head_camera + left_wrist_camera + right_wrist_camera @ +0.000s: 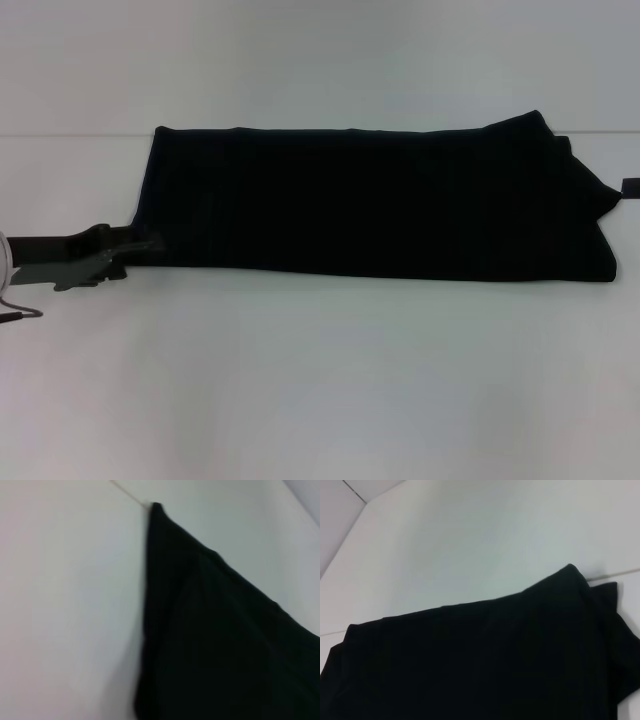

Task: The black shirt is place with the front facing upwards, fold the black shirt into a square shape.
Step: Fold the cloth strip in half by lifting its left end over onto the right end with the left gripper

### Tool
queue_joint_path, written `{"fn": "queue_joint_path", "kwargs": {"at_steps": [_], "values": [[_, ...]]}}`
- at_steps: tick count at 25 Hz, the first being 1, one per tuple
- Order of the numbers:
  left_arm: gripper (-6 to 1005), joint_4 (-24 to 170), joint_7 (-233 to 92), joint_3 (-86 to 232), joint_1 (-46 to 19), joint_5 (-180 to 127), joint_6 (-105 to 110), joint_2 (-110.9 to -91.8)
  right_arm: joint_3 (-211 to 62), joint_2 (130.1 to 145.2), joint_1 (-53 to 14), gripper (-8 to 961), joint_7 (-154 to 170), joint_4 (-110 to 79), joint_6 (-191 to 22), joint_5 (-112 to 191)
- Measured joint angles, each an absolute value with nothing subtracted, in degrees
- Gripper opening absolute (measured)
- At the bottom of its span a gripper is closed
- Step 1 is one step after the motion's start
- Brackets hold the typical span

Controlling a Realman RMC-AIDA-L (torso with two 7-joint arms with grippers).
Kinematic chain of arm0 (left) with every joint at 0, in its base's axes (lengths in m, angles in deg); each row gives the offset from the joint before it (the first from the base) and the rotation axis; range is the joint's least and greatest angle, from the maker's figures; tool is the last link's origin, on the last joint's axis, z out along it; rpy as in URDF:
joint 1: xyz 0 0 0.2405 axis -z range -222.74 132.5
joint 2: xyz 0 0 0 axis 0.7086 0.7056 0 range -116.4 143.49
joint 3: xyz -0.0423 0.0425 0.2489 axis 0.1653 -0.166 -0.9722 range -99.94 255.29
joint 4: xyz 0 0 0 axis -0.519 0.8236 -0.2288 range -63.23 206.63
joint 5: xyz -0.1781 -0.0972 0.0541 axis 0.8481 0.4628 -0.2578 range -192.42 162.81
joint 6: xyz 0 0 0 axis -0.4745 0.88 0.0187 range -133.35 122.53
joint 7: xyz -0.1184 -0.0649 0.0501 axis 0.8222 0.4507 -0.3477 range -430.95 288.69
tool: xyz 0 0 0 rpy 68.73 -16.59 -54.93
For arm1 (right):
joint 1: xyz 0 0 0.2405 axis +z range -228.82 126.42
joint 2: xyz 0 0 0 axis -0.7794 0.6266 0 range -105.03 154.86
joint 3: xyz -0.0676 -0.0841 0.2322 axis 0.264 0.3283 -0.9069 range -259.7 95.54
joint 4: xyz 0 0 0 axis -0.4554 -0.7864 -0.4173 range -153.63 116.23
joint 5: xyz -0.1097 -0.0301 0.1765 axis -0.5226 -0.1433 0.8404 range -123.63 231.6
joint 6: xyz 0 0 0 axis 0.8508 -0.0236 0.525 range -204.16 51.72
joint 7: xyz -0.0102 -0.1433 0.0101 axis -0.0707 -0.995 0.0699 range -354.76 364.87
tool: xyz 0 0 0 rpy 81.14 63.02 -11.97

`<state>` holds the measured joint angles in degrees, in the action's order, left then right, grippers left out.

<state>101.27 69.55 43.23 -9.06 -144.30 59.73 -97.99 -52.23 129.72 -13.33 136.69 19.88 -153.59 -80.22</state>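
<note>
The black shirt (pixel 370 200) lies flat on the white table (pixel 320 370), folded into a long band running left to right. Its lettering and neck label are hidden. It also shows in the left wrist view (pixel 225 645) and in the right wrist view (pixel 485 660). My left gripper (pixel 140 246) comes in from the left edge and sits at the shirt's near left corner, touching its edge. Only a small black tip of my right gripper (pixel 630 187) shows at the right edge, just beside the shirt's pointed right end.
The white table extends in front of and behind the shirt. A thin seam line (pixel 70 134) runs across the table's far part. A cable (pixel 25 312) hangs by my left arm.
</note>
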Motion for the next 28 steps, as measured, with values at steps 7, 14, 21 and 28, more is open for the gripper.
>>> {"fn": "queue_joint_path", "kwargs": {"at_steps": [7, 14, 21, 28], "values": [[818, 100.32, 72.33, 43.15, -8.37, -147.78, 55.98, -98.04, -52.26, 129.78, -12.59, 765, 136.63, 19.88, -153.3, -80.16], [817, 99.57, 72.54, 43.13, -7.43, -148.06, 55.52, -98.09, -52.54, 129.72, -12.22, 765, 136.67, 19.89, -152.94, -80.13], [813, 99.42, 72.58, 43.14, -6.44, -148.33, 55.52, -98.26, -52.64, 129.66, -12.07, 766, 136.89, 19.89, -152.88, -80.13], [814, 98.41, 72.61, 43.05, -6.11, -148.33, 55.04, -98.04, -53.16, 129.58, -12.21, 765, 136.98, 19.89, -152.85, -80.13]]}}
